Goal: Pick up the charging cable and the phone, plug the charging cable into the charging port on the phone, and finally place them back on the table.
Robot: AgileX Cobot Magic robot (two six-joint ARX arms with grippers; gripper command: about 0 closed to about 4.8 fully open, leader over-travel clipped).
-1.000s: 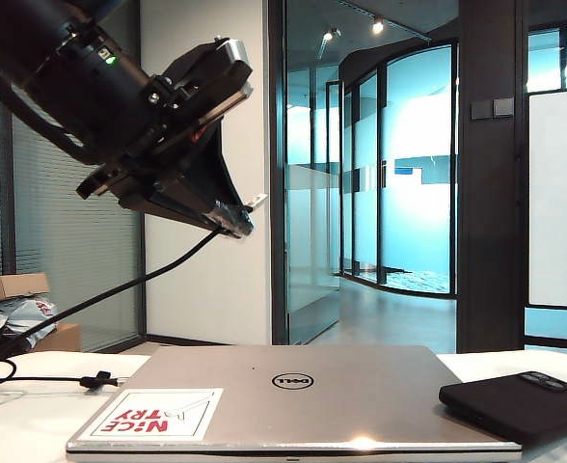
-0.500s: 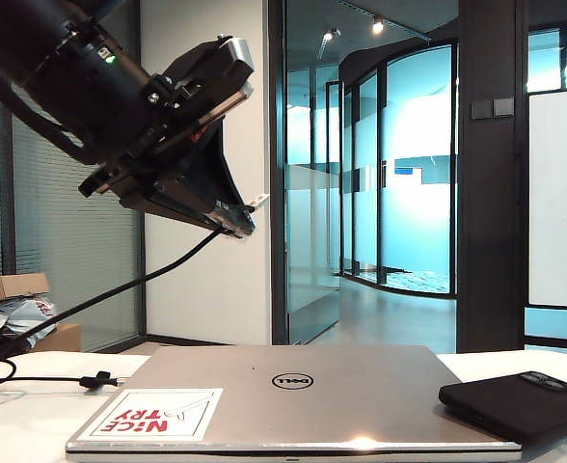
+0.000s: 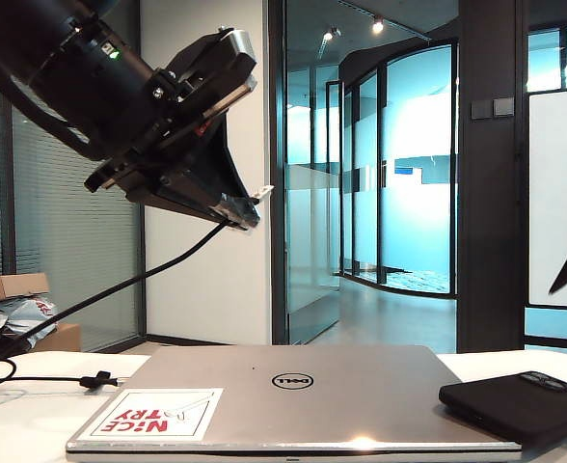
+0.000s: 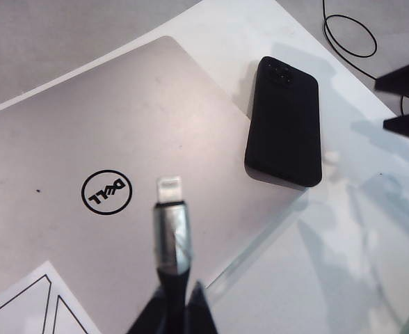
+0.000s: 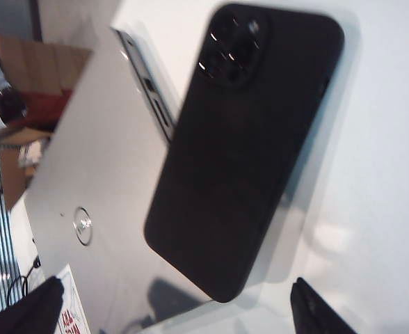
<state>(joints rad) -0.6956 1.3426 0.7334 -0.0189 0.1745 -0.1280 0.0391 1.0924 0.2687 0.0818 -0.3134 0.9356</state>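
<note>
Colour rundown: the phone [image 5: 243, 149] is matte black all over, camera bump included, sitting on a plain white table [image 4: 343, 271]. Laptop [image 3: 293, 395] is silver with a black round logo, plus a white sticker [image 3: 153, 413] with red lettering and thin black line art. The cable [image 3: 120, 286] is black, with a grey metallic sleeve and a white plug tip [image 4: 170, 189]. Left gripper [image 3: 245, 214], up over the laptop's left side, is black; right gripper [image 5: 177, 313], above the phone, is black too. Cardboard box [image 3: 12, 286] at the far left is brown.
</note>
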